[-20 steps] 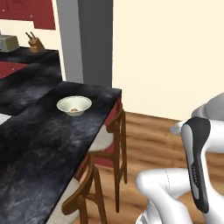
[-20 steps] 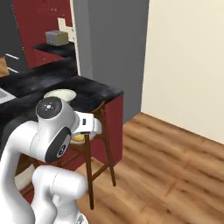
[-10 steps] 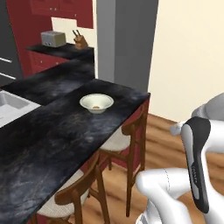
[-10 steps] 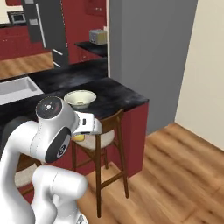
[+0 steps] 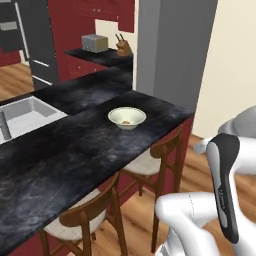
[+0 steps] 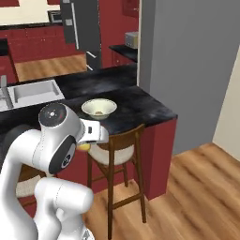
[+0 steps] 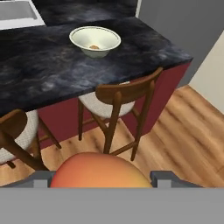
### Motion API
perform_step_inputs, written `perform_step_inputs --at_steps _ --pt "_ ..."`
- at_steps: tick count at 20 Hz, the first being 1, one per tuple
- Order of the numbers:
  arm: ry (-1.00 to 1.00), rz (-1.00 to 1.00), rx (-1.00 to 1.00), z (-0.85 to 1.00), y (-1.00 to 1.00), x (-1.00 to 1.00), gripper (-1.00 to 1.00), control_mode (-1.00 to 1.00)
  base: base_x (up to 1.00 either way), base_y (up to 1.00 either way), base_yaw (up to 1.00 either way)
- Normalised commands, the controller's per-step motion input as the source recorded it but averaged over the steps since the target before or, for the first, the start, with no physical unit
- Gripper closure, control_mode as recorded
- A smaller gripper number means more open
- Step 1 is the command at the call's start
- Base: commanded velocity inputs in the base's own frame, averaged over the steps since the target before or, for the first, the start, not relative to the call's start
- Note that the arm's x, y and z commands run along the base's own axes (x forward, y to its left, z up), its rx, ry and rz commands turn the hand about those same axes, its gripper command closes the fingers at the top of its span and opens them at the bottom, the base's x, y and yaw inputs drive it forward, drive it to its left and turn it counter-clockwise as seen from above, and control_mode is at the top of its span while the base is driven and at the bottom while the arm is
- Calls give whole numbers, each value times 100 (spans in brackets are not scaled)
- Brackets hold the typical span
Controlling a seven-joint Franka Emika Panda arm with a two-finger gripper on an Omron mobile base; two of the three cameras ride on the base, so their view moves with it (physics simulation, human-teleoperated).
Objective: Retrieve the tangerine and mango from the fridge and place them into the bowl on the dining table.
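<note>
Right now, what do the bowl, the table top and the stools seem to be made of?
Bowl: glazed ceramic, it seems; smooth cream surface. Table top: polished stone, likely marble; glossy black with grey veins. Stools: brown wooden frames, pale seats, perhaps woven.

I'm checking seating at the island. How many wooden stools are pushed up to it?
2: one stool under the dining table just below the bowl, another stool further along toward the sink. More may sit beyond the frames' edges.
</note>
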Motion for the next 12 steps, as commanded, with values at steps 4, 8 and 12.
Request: perform_step_inputs --at_steps 4,8,12 --pt "0 0 0 0 0 0 100 100 97 -67 27" --pt "0 0 0 0 0 0 100 100 100 -62 39" --pt "0 0 0 0 0 0 100 100 100 -60 43"
